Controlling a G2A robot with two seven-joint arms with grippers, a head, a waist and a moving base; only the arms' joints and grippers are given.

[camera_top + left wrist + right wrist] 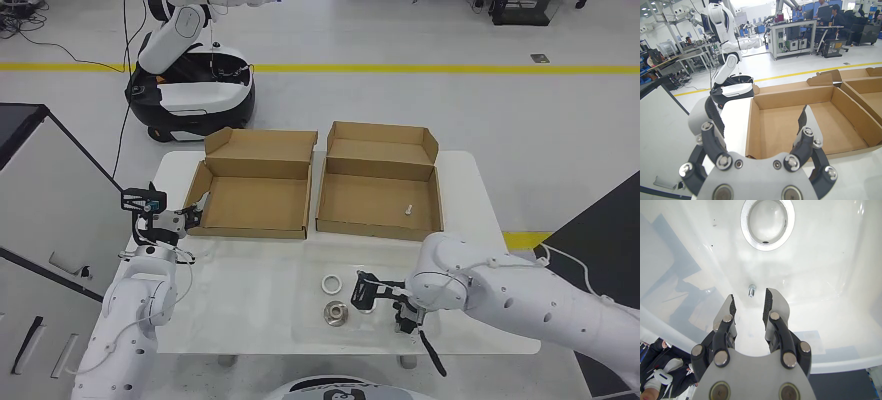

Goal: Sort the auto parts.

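Toward six o'clock on the table (250, 270), the right gripper (750, 298) hung half-open above the bolt (752, 291). It lay just off the fingertips, in line with the gap, long axis along it, head toward the ring (744, 222) at nine. Nearer by far than the left gripper (757, 103), spread wide beside the box (751, 121).

White arms (530, 300), silver fingers (780, 303), black pads (767, 306)
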